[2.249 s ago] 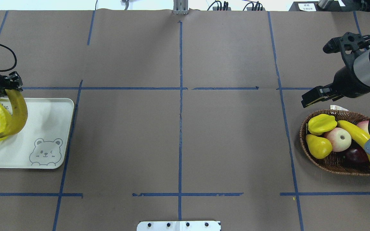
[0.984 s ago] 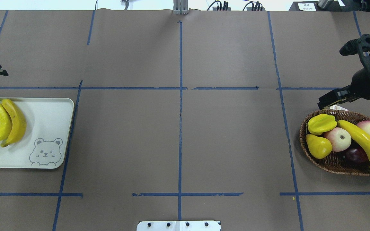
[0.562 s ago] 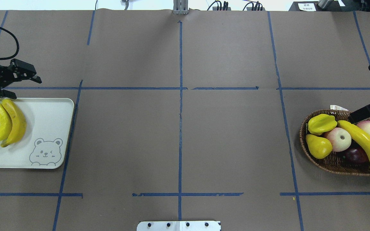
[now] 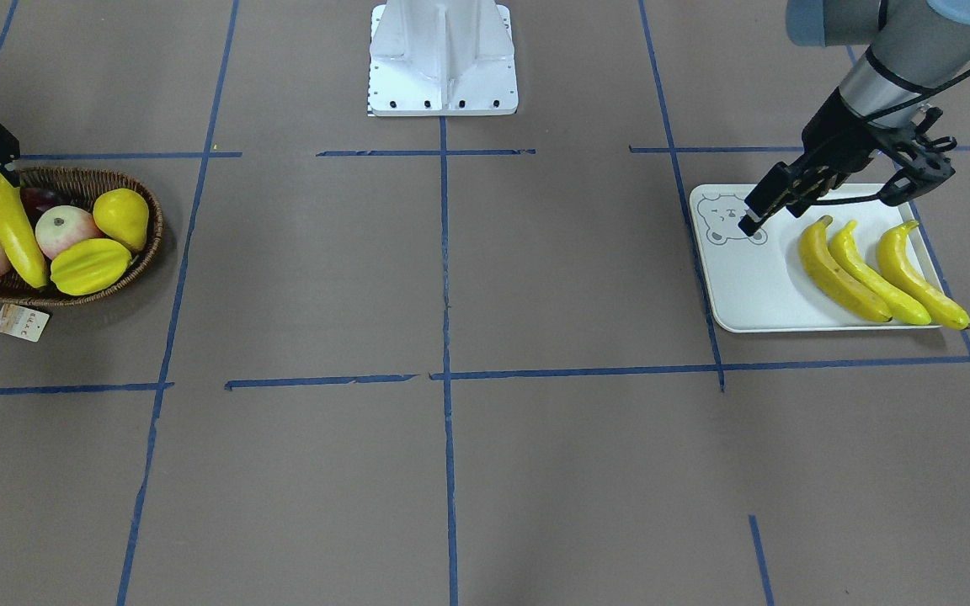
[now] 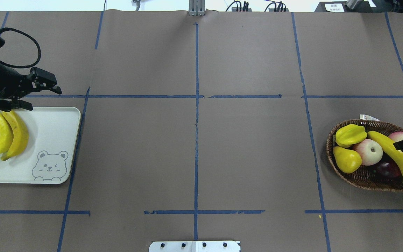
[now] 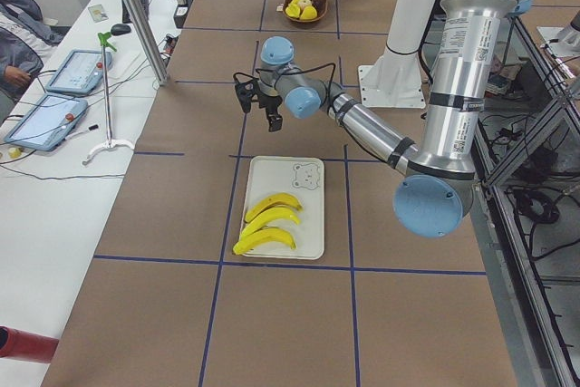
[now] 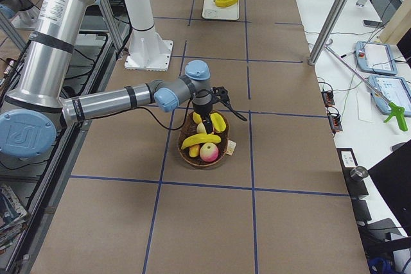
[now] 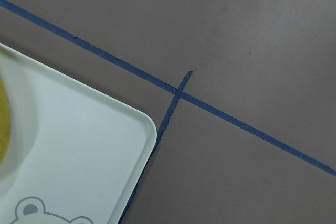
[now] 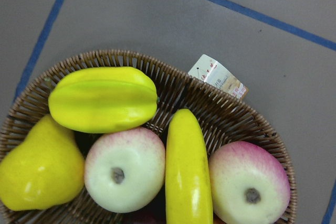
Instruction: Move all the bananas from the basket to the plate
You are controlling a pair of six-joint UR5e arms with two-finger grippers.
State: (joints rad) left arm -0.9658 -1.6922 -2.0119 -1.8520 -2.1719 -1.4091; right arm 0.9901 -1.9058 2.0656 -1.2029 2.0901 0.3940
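- Three bananas (image 4: 876, 278), bright yellow, curved and dark-tipped, lie side by side along one end of the plate (image 5: 58, 133). The outermost one's tip seems to reach past the rim.
- A fourth banana (image 4: 13, 231) lies slantwise inside the basket (image 5: 369, 183).
- The basket is a shallow oval of dark-brown wicker, with a paper tag (image 4: 20, 322) resting on the table beside its rim.
- The plate is cream and rectangular with rounded corners and has a bear face (image 5: 50, 167) printed at one corner.

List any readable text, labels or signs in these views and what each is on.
"UR": logo on the right arm's blue joint cap.
Paper tag on the basket: print too small to read.
White sign beyond the table's far edge: too blurred.
Plate: a bear drawing, no words.
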